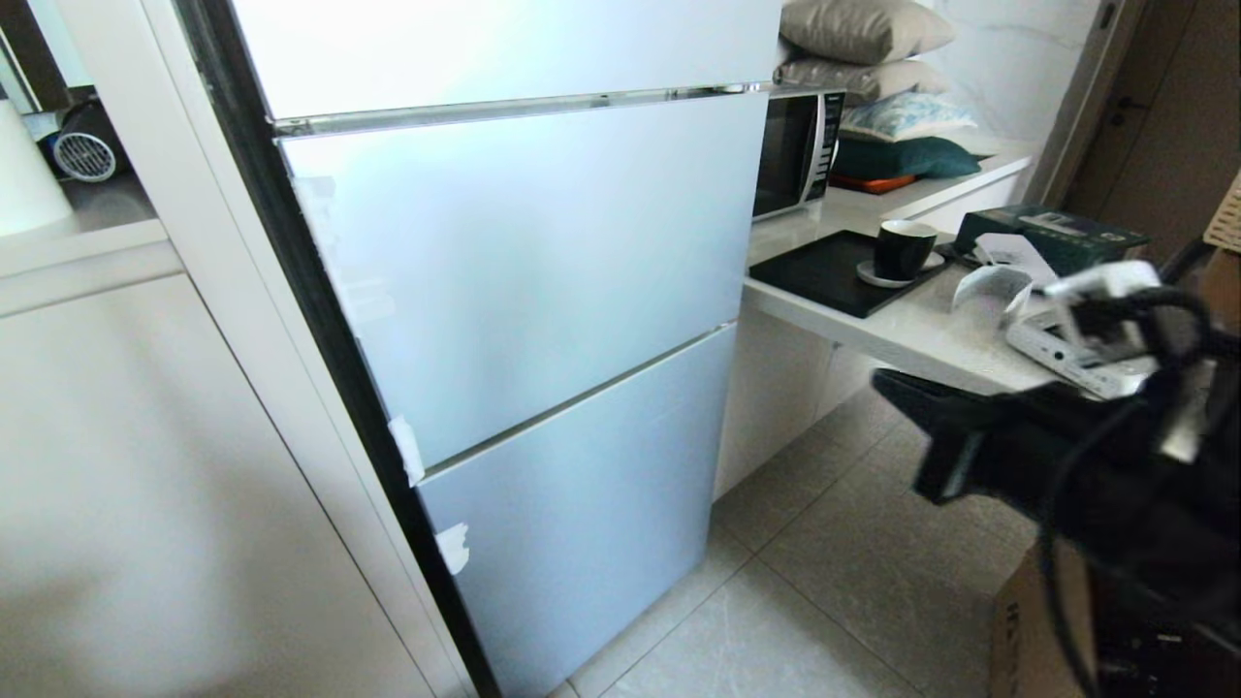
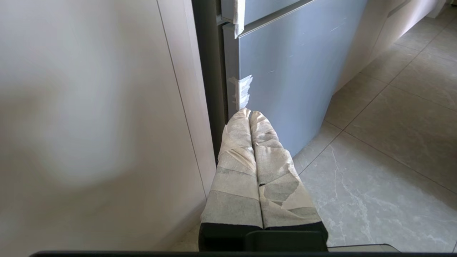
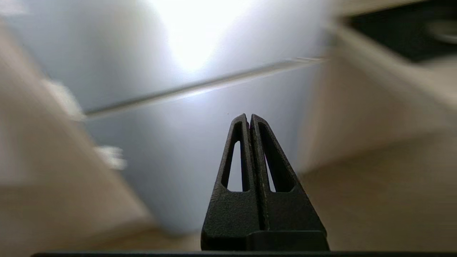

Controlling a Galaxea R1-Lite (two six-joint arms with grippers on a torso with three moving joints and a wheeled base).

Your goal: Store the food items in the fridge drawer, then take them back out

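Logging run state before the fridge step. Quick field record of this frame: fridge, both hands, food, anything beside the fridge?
fridge: fridge fully closed, pale blue doors, white tape tabs on the left edge
fridge drawer: not visible, behind the closed doors
food items: none in view
right hand: right hand shut, empty, raised toward the fridge front from the robot's right side
left hand: left hand shut, empty, tape-wrapped fingers, low by the bottom door's left edge
counter: counter right of the fridge, with microwave and black mug
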